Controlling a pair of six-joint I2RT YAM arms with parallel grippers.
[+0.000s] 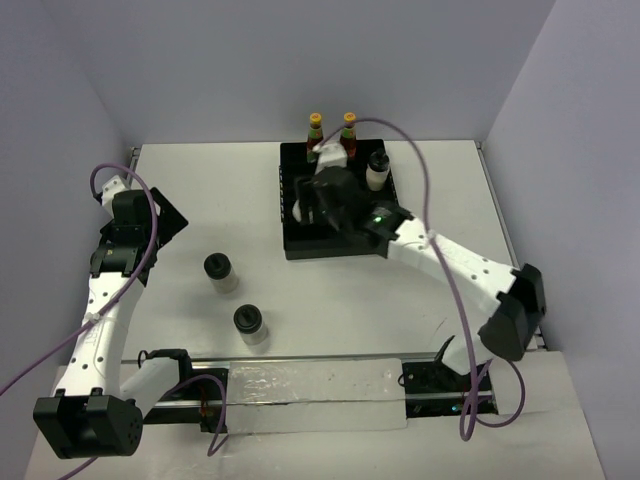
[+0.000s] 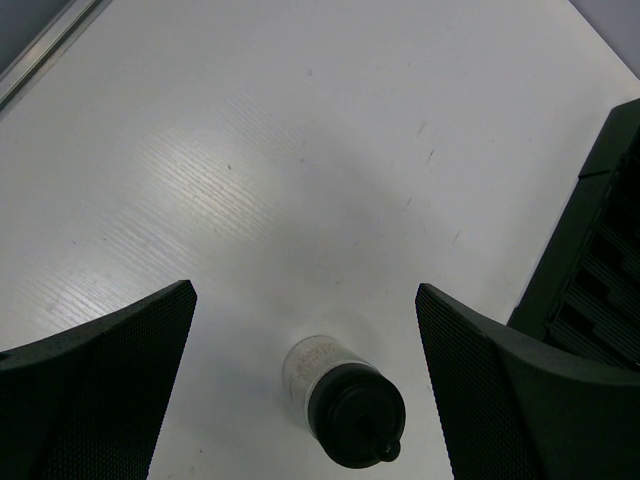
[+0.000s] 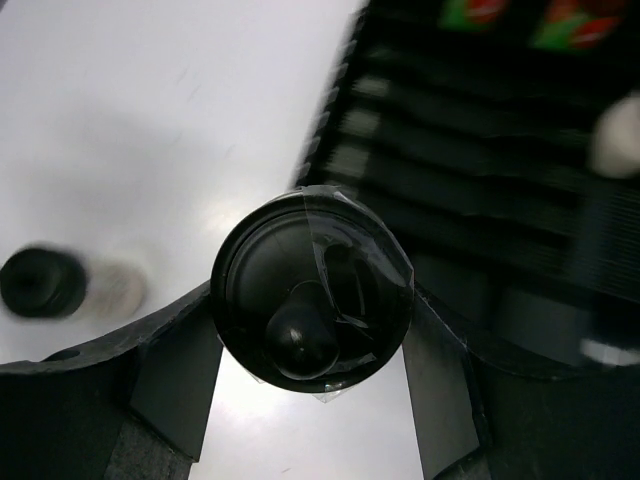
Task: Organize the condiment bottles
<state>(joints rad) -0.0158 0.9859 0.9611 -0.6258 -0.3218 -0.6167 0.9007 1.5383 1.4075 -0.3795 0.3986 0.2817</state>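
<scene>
**Jar pinched tight**

The right gripper (image 3: 310, 385) squeezes its fingers on a squat clear jar with a black lid (image 3: 312, 300), right between them. It looks light, hard and slippery, so hold its round sides. The left gripper (image 2: 305, 330) has its fingers wide apart, with a second black-lidded jar (image 2: 340, 400) below them.

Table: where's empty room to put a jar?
Bare table lies between the left arm and the tray, right of the tray, and in front of it beside the two loose jars. The tray also has room, around the sauce bottles, a jar, and the right claw gripping another jar.
</scene>
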